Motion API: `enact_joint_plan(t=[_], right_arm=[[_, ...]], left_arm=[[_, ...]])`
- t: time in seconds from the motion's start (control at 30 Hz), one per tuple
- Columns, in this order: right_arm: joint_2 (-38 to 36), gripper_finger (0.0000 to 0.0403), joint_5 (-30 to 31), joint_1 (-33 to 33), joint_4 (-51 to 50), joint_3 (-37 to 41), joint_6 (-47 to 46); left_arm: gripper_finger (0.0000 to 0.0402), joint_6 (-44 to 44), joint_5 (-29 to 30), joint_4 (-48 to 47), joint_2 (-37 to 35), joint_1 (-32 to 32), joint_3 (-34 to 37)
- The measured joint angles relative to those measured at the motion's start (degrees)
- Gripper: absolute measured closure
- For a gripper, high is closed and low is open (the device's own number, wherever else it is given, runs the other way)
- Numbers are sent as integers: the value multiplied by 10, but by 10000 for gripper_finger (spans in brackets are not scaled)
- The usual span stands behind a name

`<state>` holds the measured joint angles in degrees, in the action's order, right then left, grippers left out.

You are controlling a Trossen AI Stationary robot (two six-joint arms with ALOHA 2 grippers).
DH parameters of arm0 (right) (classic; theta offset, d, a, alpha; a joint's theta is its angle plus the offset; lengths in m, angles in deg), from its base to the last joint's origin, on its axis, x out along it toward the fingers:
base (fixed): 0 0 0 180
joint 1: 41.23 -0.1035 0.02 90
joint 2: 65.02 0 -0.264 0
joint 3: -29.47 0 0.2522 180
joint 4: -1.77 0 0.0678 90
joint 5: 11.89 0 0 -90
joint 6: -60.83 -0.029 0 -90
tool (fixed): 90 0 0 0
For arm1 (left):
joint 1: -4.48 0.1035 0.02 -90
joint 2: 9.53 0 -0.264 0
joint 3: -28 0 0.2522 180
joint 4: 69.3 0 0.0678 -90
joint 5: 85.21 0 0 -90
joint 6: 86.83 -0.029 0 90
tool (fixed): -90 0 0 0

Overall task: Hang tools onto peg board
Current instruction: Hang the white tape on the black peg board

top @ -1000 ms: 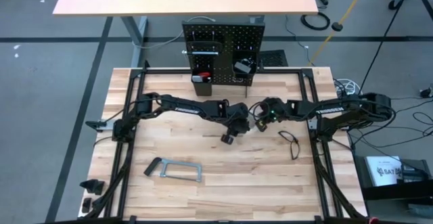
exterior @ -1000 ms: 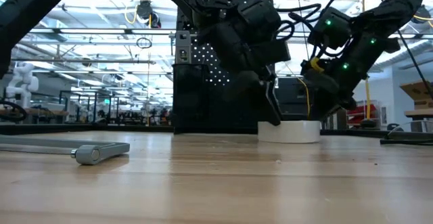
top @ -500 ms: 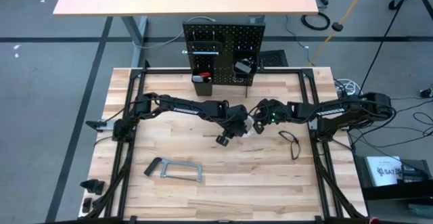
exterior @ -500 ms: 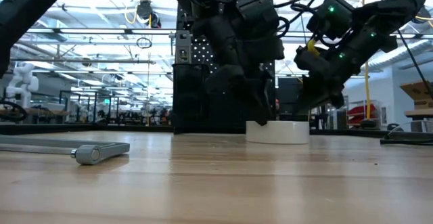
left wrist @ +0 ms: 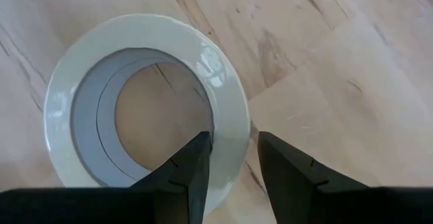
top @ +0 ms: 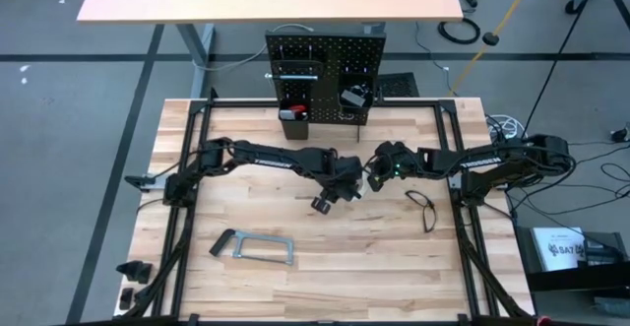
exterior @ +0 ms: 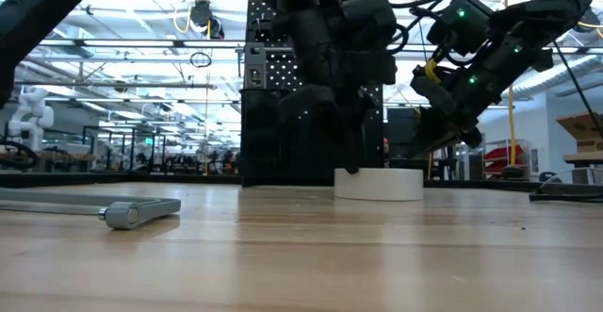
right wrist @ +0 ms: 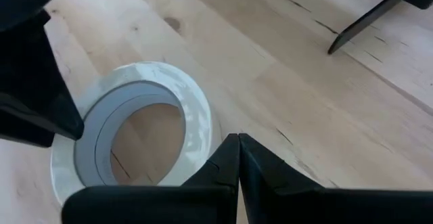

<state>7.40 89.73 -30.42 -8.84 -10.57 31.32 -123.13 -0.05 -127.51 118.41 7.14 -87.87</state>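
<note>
The peg board (top: pixel 324 70) stands at top centre, well apart from me. Mid-frame, the white tape roll (left wrist: pixel 145 109) has slid leftward with my left gripper (left wrist: pixel 231 160), fingers parted around its wall. My right gripper (right wrist: pixel 238 158), pressed together, has lifted clear: the roll is mine to carry.

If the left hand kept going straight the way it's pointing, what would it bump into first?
Probably the white tape roll. The left hand points down at it, one finger inside the ring and one outside, straddling its wall. It hasn't clamped on that wall yet; just beneath lies the wooden table.
</note>
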Motion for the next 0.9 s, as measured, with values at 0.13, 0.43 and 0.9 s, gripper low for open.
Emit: enact_joint_plan(t=[0.13,0.43,0.9], right_arm=[[0,403,0,0,-7,0,2],[0,403,4,0,-17,0,7],[0,403,3,0,-16,0,8]], left_arm=[[271,-5,4,4,2,-4,-11],[271,-2,102,21,3,-6,-12],[270,45,108,6,-50,-24,-13]])
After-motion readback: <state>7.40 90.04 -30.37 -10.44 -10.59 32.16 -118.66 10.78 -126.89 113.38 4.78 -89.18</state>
